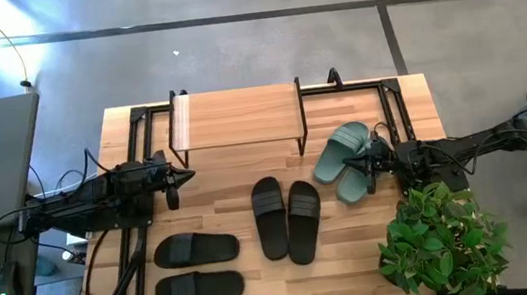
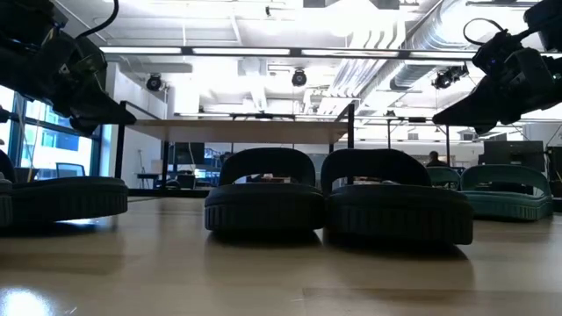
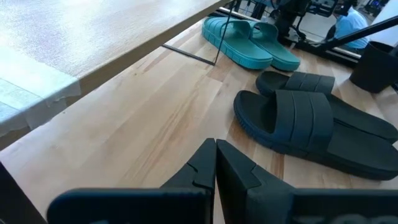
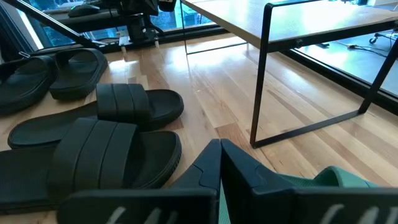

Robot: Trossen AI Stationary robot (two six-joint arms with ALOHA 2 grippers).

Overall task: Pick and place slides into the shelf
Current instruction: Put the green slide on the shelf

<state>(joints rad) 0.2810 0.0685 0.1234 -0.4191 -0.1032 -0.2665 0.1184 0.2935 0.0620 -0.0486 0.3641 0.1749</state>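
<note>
On the worktop (image 1: pixel 219 198): all six slides (image 1: pixel 287 220), none under the shelf (image 1: pixel 237 116).
Left gripper (image 1: pixel 175 183): jaws pressed together, empty.
Right gripper (image 1: pixel 359 168): jaws together, above green pair (image 1: pixel 344 162).
Left to do: everything.

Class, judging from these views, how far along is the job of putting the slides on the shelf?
Nothing looks done: the shelf is bare. Nothing is in hand: the left end effector and right end effector are shut and empty, the right above the green pair. Left: that pair, the middle black pair and the left black pair.
</note>
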